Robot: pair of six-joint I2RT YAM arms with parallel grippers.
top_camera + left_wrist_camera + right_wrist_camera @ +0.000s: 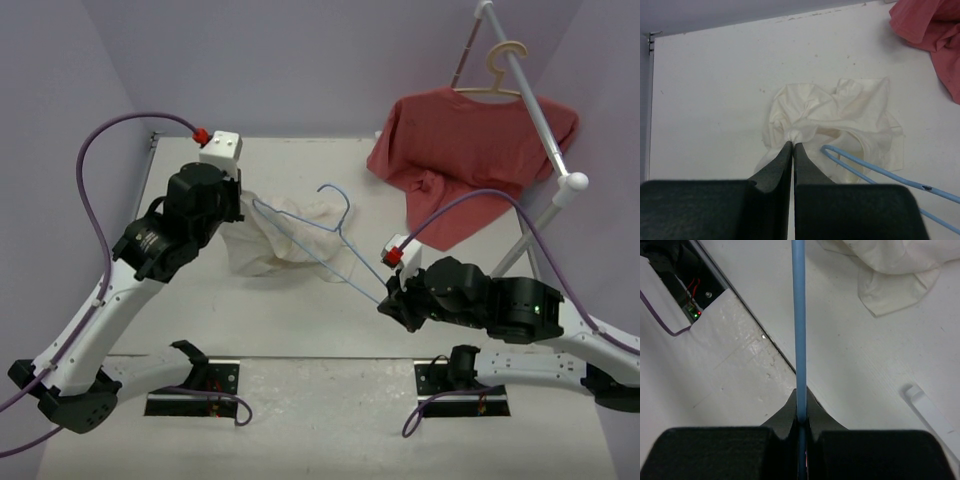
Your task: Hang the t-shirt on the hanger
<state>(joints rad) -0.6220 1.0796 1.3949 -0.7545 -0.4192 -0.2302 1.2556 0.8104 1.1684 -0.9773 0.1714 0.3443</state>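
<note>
The cream-white t-shirt [285, 235] lies crumpled on the table at centre, also in the left wrist view as the t-shirt [840, 117] and at the top of the right wrist view as the t-shirt [895, 270]. My left gripper [243, 203] is shut on a pinch of its fabric, the fingertips [785, 150] closed on a small bunch of cloth. The light-blue wire hanger [320, 240] slants over the shirt, its hook up. My right gripper [383, 300] is shut on the hanger's lower corner; the wire [799, 325] runs straight out from between the jaws. The hanger's other end [865, 167] lies beside the left fingers.
A red t-shirt [470, 150] hangs on a beige hanger [495, 75] on a white rack [545, 140] at back right. A corner of it [935, 35] shows in the left wrist view. The table's front edge and the arm bases [195, 390] lie on the near side of both grippers.
</note>
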